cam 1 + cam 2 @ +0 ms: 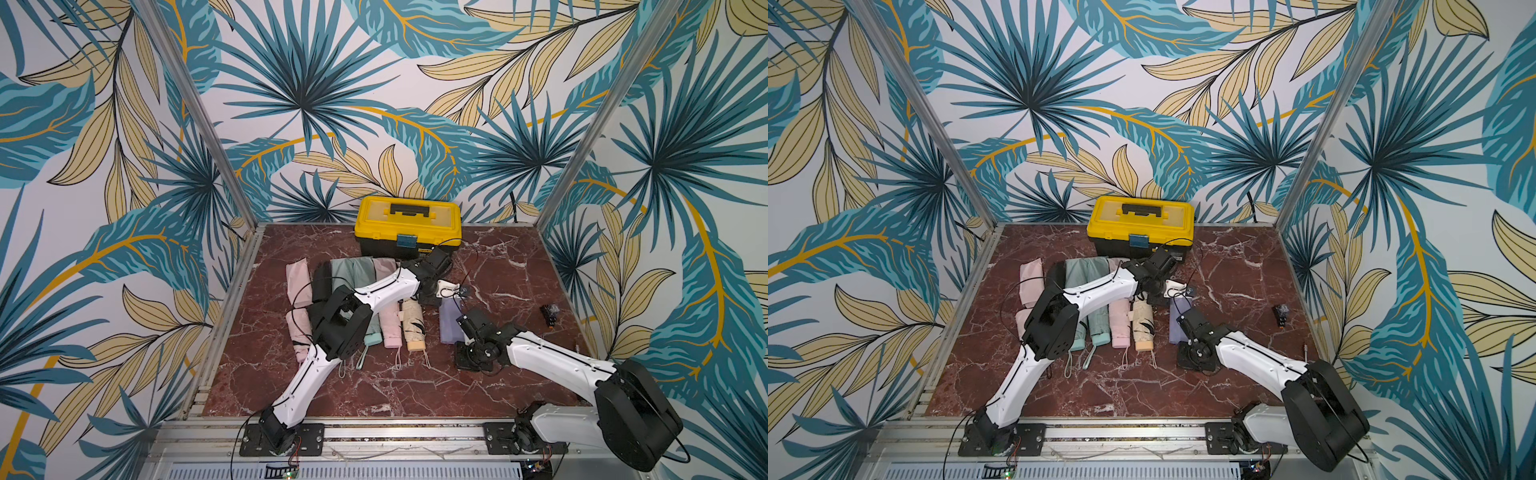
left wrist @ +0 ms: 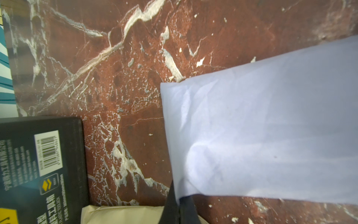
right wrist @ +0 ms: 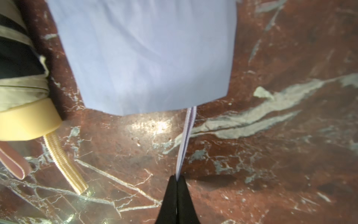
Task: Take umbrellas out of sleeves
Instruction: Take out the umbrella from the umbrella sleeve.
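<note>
Found lilac sleeve flat on table, just beside beige umbrella, bulged as if full. Saw left gripper pinched on its corner, right gripper clamped on loop. Judged risk: shallow corner pinch slipping under pull, sleeve dragging along unemptied.

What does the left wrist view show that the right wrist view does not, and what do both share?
Left wrist only: the toolbox, a beige fabric edge, and the left gripper shut on the lilac sleeve's edge.
Right wrist only: the beige umbrella, a pink loop, and the right gripper shut on the lilac loop.
Both: the lilac sleeve on the marble table.
</note>
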Robot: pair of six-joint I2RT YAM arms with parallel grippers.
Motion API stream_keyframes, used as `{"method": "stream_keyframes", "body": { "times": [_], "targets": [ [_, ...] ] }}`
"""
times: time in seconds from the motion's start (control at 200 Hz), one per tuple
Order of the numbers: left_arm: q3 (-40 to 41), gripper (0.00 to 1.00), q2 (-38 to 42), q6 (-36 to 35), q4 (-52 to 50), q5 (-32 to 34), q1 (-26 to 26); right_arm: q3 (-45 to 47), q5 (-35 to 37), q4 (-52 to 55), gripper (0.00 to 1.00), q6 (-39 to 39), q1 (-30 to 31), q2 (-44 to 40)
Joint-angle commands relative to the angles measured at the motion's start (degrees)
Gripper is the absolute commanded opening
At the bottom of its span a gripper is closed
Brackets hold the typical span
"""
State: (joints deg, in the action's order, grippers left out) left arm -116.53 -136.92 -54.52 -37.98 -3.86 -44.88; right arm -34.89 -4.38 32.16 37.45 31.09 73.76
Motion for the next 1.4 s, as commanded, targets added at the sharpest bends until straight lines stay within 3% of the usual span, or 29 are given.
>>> {"method": "stream_keyframes", "body": {
  "times": [0.0,0.816,1.392],
  "targets": [
    [-2.8,0.00,1.9,0.9,0.5,-0.3,0.2,1.6,-0.8,-0.3,0.00,0.9,0.6,-0.8],
    [-8.7,0.00,0.5,4.8,0.4,6.2,1.6,5.4,-0.8,0.6,0.00,3.2,2.5,-4.9],
    [-15.4,0.00,-4.9,8.3,0.5,10.7,2.8,7.2,0.1,2.0,0.00,4.9,3.0,-8.6]
  ]
}}
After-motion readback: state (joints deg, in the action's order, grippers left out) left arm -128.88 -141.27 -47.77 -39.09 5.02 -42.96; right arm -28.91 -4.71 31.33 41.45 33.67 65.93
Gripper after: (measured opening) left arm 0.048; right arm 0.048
